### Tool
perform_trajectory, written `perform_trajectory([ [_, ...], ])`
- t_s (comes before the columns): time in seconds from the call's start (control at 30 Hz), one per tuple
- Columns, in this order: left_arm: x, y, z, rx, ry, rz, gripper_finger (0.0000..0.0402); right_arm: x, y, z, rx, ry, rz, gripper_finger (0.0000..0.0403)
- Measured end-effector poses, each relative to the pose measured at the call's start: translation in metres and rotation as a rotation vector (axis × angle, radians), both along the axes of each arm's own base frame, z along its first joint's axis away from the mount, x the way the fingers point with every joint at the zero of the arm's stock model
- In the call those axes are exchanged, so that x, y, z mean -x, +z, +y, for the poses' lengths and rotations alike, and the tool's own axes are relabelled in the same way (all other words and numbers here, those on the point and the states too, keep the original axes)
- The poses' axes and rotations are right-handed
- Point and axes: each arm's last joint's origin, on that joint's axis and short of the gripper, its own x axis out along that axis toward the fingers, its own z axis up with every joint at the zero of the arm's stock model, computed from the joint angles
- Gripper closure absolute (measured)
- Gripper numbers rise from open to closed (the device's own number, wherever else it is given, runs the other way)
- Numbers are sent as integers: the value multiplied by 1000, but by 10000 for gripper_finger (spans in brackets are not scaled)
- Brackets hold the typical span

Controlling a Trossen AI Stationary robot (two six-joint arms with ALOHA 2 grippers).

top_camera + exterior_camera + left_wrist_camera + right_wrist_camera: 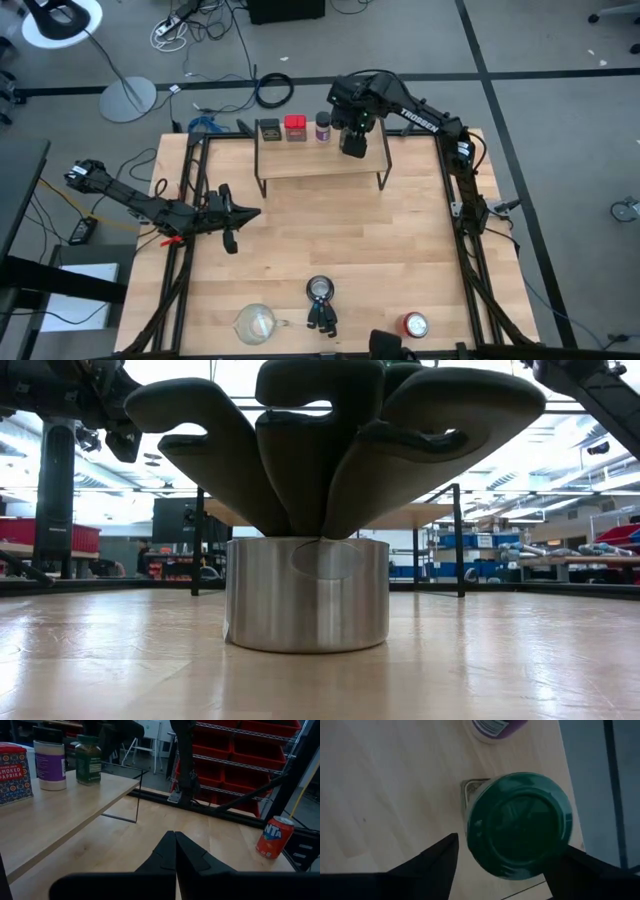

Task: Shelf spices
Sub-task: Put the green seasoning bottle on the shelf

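The shelf (318,162) stands at the table's far edge. On its board, in a row, rest on their bases a dark olive tin (268,129), a red tin (295,127), a purple-labelled jar (322,125) and a green-lidded jar (517,825). My right gripper (510,843) points down over the green jar, open, with one finger on each side of the lid. In the high view it hides that jar. My left gripper (236,214) hangs shut over the table's left part, holding nothing. My right gripper comes at the green jar's lid from above, pointing down. A gap shows between one finger (442,852) and the lid's rim (470,832). Whether the other finger (580,862) touches the rim, I cannot tell. The jar stands upright on the shelf board (390,780).
Near the table's front edge stand a clear glass cup (255,322), a metal pot with dark tools in it (320,291) and a round red can (415,325) with a silver top. Bare tabletop lies between the shelf and these. Black frame rails (190,200) run along both sides.
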Motion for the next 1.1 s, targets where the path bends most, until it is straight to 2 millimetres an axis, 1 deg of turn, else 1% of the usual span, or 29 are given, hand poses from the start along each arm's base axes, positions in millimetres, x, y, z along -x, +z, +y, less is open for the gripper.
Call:
perform_trajectory([
  [0.2, 0, 0, 0, 0, 0, -1, 400, -4, 0, 8, 65, 25, 33, 156],
  [0.5, 0, 0, 0, 0, 0, 0, 400, -12, 2, 20, 164, 68, 70, 158],
  [0.6, 0, 0, 0, 0, 0, -1, 400, -12, 6, 26, 206, 72, 73, 158],
  [0.77, 0, 0, 0, 0, 0, -1, 400, -12, 22, 38, 295, 62, 43, 161],
  [0.97, 0, 0, 0, 0, 0, 0, 400, -4, 50, 60, 424, 19, -58, 168],
  [1.03, 0, 0, 0, -3, 0, 1, 400, -3, 59, 68, 438, 23, -114, 174],
  [1.1, 0, 0, 0, -8, -1, 1, 400, 0, 67, 76, 420, 47, -169, 190],
])
